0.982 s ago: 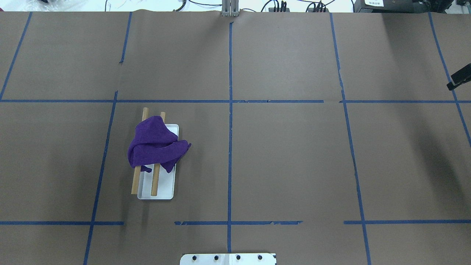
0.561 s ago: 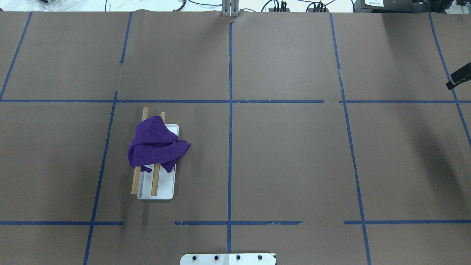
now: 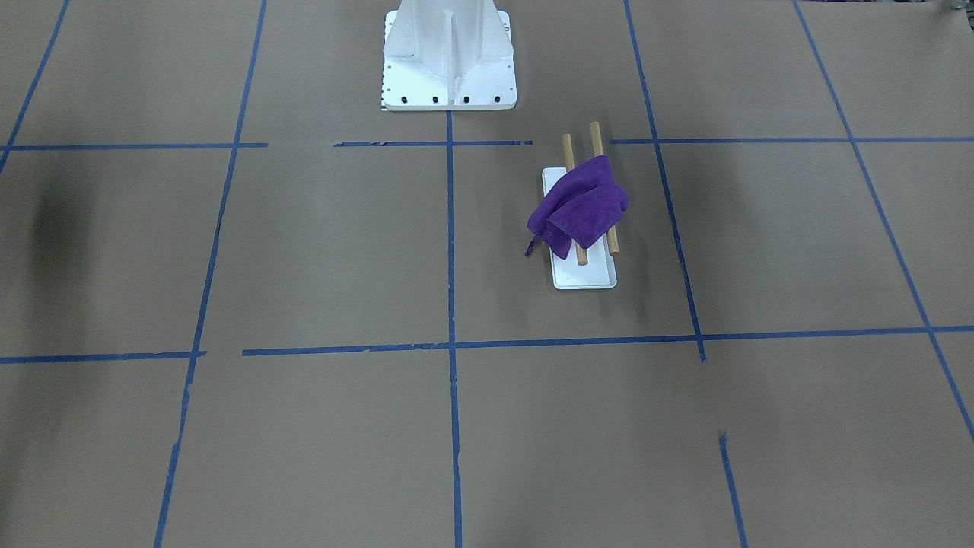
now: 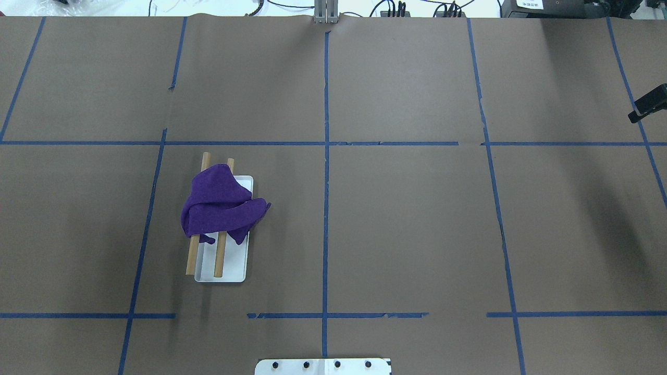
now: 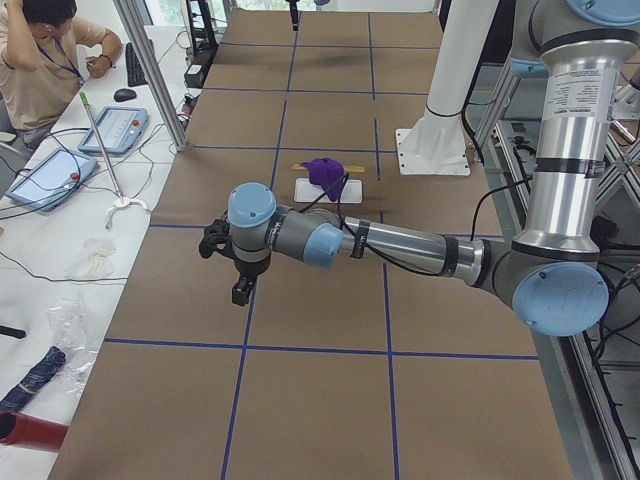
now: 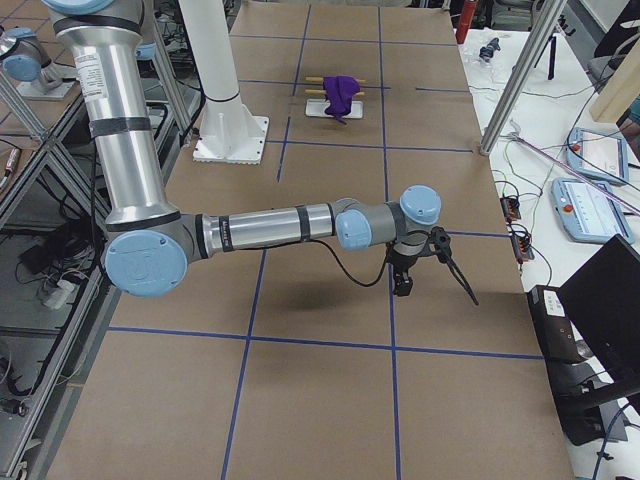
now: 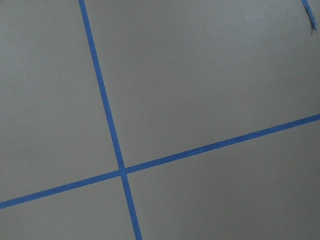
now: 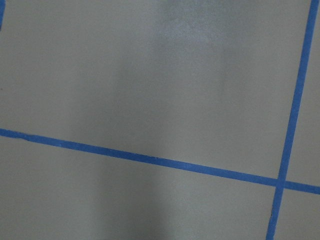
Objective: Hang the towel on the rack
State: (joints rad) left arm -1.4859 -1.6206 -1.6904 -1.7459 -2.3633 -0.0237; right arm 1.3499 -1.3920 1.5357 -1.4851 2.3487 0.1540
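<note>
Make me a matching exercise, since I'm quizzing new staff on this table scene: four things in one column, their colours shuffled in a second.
Things:
1. towel
2. rods
3. tape lines
4. pedestal

Colours:
A. blue
B. purple
C. white
D. light brown

Pairs: 1-B, 2-D, 3-A, 4-C
</note>
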